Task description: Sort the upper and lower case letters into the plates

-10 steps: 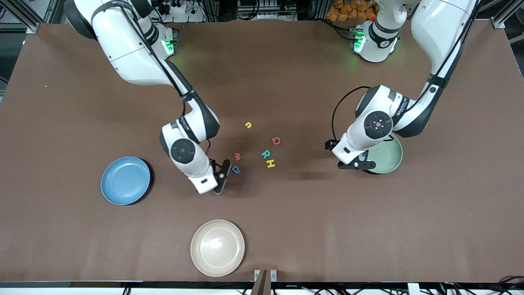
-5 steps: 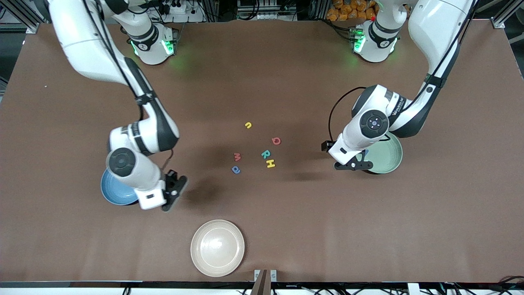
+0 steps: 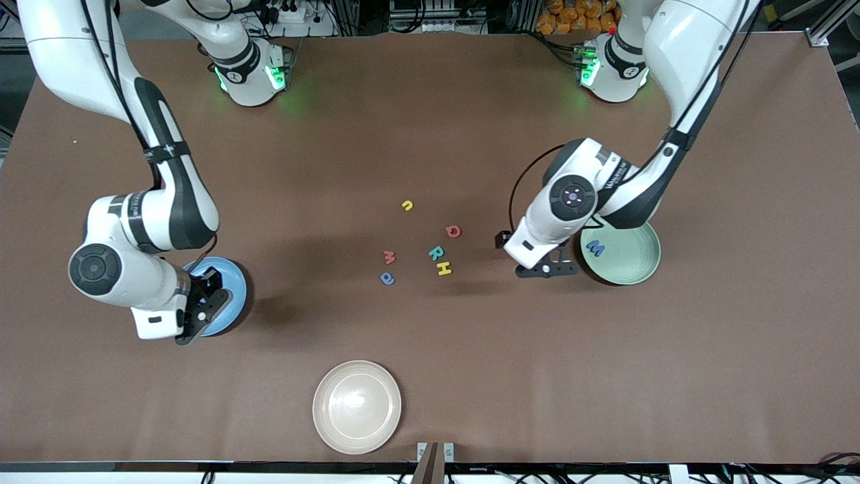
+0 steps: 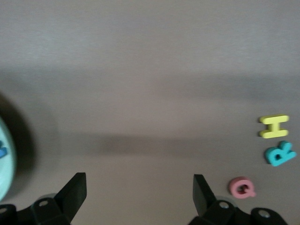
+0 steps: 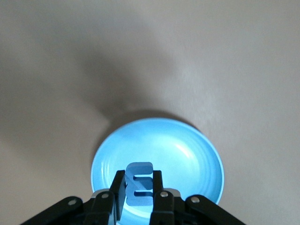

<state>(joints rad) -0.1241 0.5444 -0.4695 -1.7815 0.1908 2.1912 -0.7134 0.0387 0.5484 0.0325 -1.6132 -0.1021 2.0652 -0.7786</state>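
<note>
Letter m (image 5: 139, 185), blue, sits pinched in my right gripper (image 5: 139, 197) over the blue plate (image 3: 228, 296) at the front view's lower left. Six loose letters (image 3: 437, 253) lie mid-frame. My left gripper (image 3: 547, 269) hangs spread and empty beside the green plate (image 3: 635, 262) holding a blue M (image 3: 594, 248).

front: high, facing the robots, whole table (image 3: 430, 376)
wrists: close, looking down
shared: blue plate (image 3: 225, 296) (image 5: 157, 154), yellow h (image 3: 444, 269) (image 4: 274, 126)

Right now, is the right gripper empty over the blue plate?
No, the right gripper is shut on a blue letter above the blue plate.
</note>
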